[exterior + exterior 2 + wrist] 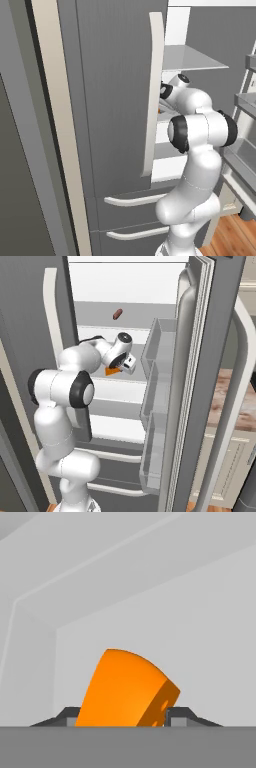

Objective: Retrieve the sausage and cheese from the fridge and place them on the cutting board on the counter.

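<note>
Fridge [210,356]: dark grey, right door open, pale shelves inside.
Sausage [117,314]: lies on an upper shelf, well apart from the arm.
Cheese [125,689]: orange wedge on a middle shelf, between the two fingertips [182,714].
Gripper [116,370]: reached inside the fridge; its fingertips stand at both sides of the cheese, and I cannot tell if they press it.

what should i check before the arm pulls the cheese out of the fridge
1. Cheese sits between the gripper fingertips: ok.
2. Jaws firmly clamped on the cheese: cannot tell, they flank it closely.
3. Right fridge door open wide enough to withdraw: ok.
4. Door bins beside the hand, clearance on the way out: cannot tell.
5. Sausage on the shelf above, out of the path: ok.
6. Cutting board ready on the counter: cannot tell.
</note>
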### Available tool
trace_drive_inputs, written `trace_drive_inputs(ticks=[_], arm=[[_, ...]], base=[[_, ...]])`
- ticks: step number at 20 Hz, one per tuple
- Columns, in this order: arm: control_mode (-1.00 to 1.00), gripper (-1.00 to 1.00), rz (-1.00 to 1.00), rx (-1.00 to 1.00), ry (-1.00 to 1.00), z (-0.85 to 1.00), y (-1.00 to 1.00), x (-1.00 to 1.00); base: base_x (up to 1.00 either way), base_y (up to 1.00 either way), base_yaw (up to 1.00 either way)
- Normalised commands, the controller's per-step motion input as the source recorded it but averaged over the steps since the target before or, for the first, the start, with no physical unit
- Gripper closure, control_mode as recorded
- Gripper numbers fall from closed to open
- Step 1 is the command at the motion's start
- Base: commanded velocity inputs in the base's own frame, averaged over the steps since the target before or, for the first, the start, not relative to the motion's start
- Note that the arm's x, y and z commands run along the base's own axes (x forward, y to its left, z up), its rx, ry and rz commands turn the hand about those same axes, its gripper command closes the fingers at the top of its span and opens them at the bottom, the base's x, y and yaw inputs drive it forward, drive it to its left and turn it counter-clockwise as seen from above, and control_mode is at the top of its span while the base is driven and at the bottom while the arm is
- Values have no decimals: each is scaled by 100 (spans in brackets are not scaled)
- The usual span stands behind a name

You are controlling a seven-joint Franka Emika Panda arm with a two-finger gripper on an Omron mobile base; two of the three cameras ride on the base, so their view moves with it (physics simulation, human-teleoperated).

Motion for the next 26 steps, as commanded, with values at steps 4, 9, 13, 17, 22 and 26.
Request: trace_drive_inputs(ticks=[4, 9, 13, 17, 22, 26], arm=[[-100, 100, 2, 0, 0, 15, -2, -23], [-100, 100, 2, 0, 0, 22, -9, -99], [-100, 100, 6, 0, 0, 74, -1, -99], [-100, 100, 7, 0, 0, 74, 0, -100], [-100, 100, 7, -1, 0, 46, 0, -100], [-100, 100, 4, -3, 0, 30, 3, -100]], base=[[0, 0, 0], [0, 0, 0], [0, 0, 0], [0, 0, 0], [0, 0, 0], [0, 0, 0]])
